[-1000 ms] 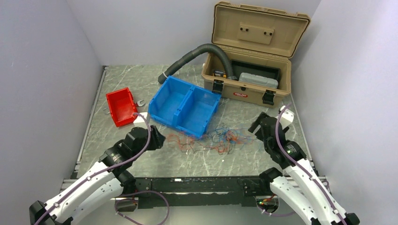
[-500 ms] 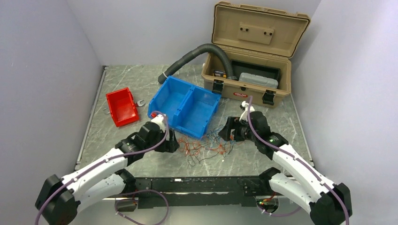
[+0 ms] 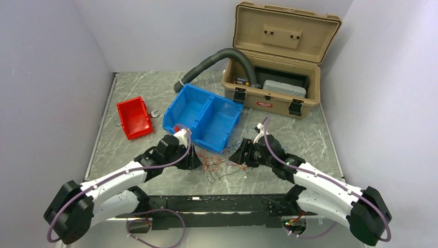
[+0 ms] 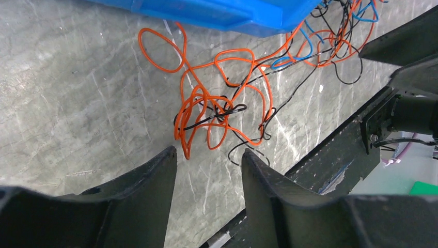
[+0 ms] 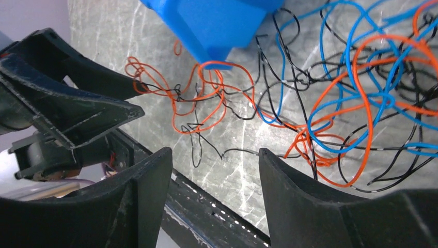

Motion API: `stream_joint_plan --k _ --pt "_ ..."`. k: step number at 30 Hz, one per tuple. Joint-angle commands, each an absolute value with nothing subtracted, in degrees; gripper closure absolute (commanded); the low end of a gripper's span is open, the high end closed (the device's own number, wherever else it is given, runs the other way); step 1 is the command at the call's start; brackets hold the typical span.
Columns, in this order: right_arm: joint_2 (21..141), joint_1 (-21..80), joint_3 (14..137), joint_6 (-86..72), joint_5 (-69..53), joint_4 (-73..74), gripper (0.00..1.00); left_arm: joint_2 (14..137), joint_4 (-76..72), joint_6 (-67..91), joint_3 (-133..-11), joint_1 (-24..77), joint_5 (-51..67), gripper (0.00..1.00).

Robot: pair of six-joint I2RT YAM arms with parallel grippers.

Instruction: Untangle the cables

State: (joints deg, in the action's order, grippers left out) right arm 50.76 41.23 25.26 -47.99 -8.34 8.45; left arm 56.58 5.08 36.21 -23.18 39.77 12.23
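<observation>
Two robot arms flank tangled thin cables (image 3: 223, 164) on a table (image 3: 289, 129).
Overhead: cables lie just beside the blue bin's (image 3: 202, 118) near side, between left gripper (image 3: 195, 161) and right gripper (image 3: 236, 155). Left wrist: jaws spread, empty, above orange loops. Right wrist: jaws spread, empty, above orange, blue and black strands.

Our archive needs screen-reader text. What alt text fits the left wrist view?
A tangle of thin orange, black and blue cables lies on the grey marbled table just ahead of the open, empty left end effector. The edge of a blue bin runs along the top.
</observation>
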Motion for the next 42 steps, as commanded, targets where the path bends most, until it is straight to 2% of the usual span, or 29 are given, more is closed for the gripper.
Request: stream_joint_plan --k 1,8,13,14,16,17,19,20,25,31,37,42 --pt "52.8 43.79 22.53 -57.97 -3.94 0.5 0.36 58.23 1.77 36.14 -24.3 39.67 13.16 0.48" --pt "56.95 45.95 20.31 -63.56 2.37 -4.9 0.37 60.12 0.52 36.43 -23.6 39.71 11.72 0.58" --pt "61.44 46.85 20.92 -66.09 6.96 -8.15 0.48 60.2 -3.24 37.77 -21.9 39.66 9.94 0.65" --pt "62.11 47.04 21.12 -66.27 7.82 -8.9 0.54 59.96 -3.47 37.79 -21.67 39.66 9.55 0.68" --pt "63.95 47.45 22.36 -66.05 10.42 -8.66 0.67 59.66 -2.94 37.64 -21.76 39.68 8.44 0.84" --pt "65.18 47.58 24.02 -66.72 11.85 -5.75 0.77 59.54 -1.68 37.54 -22.11 39.7 7.83 0.97" --pt "65.94 47.57 26.38 -66.92 14.61 -0.74 0.98 59.18 0.7 37.27 -23.08 39.65 6.62 1.0" --pt "65.6 47.49 27.42 -67.3 16.23 2.95 1.0 58.75 2.37 37.23 -23.18 39.64 5.93 1.0" --pt "55.68 47.19 26.77 -69.33 26.84 15.49 1.0 54.58 8.91 38.02 -23.62 39.3 1.54 1.0" --pt "38.87 42.85 28.57 -77.85 43.39 40.84 1.0 50.66 17.78 39.2 -26.5 37.25 -3.0 1.0" --pt "33.65 40.07 34.06 -91.78 56.86 65.46 1.0 41.62 25.47 44.07 -25.05 32.11 -10.3 1.0" --pt "33.19 40.0 34.97 -81.82 54.61 59.51 1.0 36.41 23.78 42.99 -23.33 30.78 -8.42 1.0"
